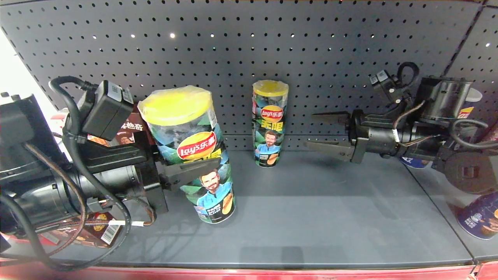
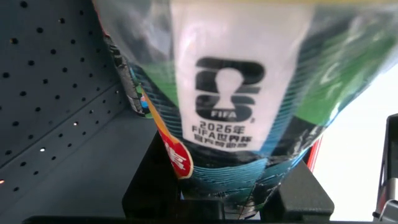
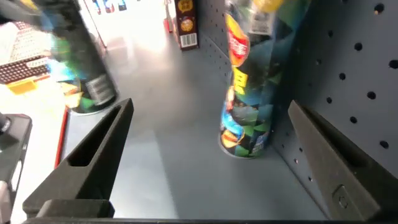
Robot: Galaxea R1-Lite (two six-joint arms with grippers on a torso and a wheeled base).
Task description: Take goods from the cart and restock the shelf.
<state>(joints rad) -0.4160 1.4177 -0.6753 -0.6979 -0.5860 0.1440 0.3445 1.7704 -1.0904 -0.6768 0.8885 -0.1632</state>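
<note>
The left gripper (image 1: pixel 190 167) pinches a tall can (image 1: pixel 183 116) near the front left of the shelf (image 1: pixel 330 217), tipped a bit; a second can (image 1: pixel 269 124) stands up straight at the back wall (image 1: pixel 272 39); the right gripper (image 1: pixel 311 130) is spread wide, near that can, not touching.

Left arm (image 1: pixel 46 198), 9 o'clock in head view: matte black cylindrical housing. Thick black cable (image 1: pixel 68 105) loops over it, and a brown braided cable (image 1: pixel 79 202) runs alongside. Left wrist camera (image 1: pixel 107 109) is a black box with a white label on its top face.

Left gripper (image 1: pixel 198 153): black, with flat tapered fingers (image 1: pixel 186 171).

Right arm (image 1: pixel 385 134), 3 o'clock: black body, silver-grey cylindrical joint (image 1: pixel 447 97), thin brown and white wires (image 1: pixel 404 114). Black cable loop (image 1: pixel 408 70) sits at 12 o'clock of it, beside the small right wrist camera (image 1: pixel 383 81).

Right gripper (image 1: pixel 309 129): black wedge-shaped fingers (image 3: pixel 93 149), with a rectangular recess near one base.
</note>
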